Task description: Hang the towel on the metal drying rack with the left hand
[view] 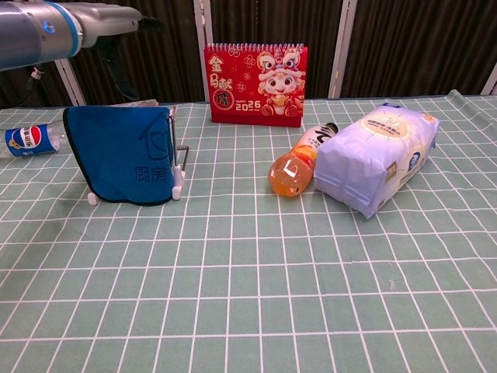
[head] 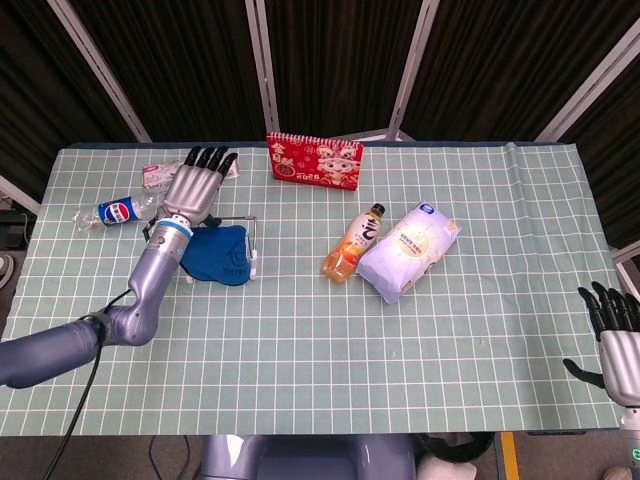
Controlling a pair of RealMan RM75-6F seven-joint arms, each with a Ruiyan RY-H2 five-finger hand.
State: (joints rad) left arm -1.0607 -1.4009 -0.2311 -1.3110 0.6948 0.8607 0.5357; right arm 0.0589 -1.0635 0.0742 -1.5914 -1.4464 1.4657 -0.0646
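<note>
- Hanging over the top bar of the metal rack (view: 177, 159), the blue towel (view: 124, 153) is draped so both sides fall toward the table (view: 256, 272).
- The left hand (head: 194, 185) is seen above the towel, fingers spread, holding nothing.
- The right hand (head: 615, 335) is parked open at the table's edge, unused.

You're working in a lab-style robot test cell: black curtains (head: 330, 60) on metal frame poles (head: 263, 65) enclose a desk (head: 480, 330) covered with a green grid-printed cloth, where assorted props lie, including a red calendar (view: 256, 84) and a wipes pack (view: 377, 155).
</note>
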